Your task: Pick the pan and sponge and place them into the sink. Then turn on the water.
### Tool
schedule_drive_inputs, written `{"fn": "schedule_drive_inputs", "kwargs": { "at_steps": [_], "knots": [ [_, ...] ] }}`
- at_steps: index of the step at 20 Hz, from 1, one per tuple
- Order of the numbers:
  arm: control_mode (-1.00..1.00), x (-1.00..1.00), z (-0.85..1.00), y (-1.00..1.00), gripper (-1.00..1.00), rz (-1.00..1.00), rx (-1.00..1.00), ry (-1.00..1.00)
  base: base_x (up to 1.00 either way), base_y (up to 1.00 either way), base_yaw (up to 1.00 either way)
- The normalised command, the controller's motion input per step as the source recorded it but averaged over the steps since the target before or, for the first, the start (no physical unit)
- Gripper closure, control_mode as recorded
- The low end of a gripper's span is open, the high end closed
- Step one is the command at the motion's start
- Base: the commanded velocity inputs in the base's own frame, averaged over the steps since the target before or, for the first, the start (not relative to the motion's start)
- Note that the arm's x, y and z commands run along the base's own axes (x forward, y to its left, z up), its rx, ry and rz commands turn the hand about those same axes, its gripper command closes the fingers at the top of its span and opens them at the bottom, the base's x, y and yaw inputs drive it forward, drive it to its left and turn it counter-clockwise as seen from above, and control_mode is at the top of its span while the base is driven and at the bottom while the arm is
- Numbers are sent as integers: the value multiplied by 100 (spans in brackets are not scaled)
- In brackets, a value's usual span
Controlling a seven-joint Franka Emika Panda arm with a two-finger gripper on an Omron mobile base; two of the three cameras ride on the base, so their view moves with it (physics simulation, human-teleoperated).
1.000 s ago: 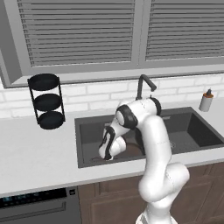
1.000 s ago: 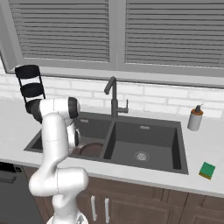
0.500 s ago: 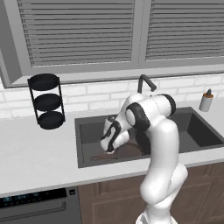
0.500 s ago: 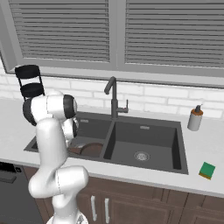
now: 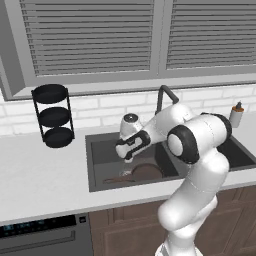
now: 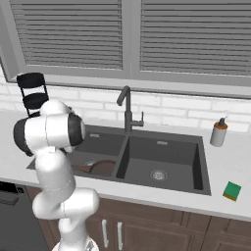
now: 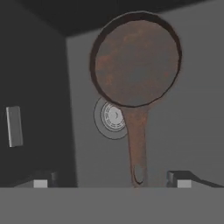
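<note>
A pale counter (image 5: 45, 180) carries a black rack (image 5: 54, 116) at far left, a soap bottle (image 6: 218, 132) at far right, and a sponge (image 6: 232, 190) near the right front edge.

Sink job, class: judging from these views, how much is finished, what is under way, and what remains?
Done: the pan lies in the sink, left bowl, beside its drain. In hand: nothing; the gripper hangs open above the handle. Left: the sponge sits on the counter right of the sink, and the faucet runs no water.
</note>
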Motion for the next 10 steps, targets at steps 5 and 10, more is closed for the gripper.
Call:
{"fn": "schedule_drive_inputs", "kwargs": {
  "at_steps": [5, 10],
  "knots": [
    [-100, -73, 98, 0, -100, 7, -7, -7, 0, 0, 0],
    [-100, -93, 88, -11, -100, 2, 0, -25, 0, 0, 0]
  ]
}}
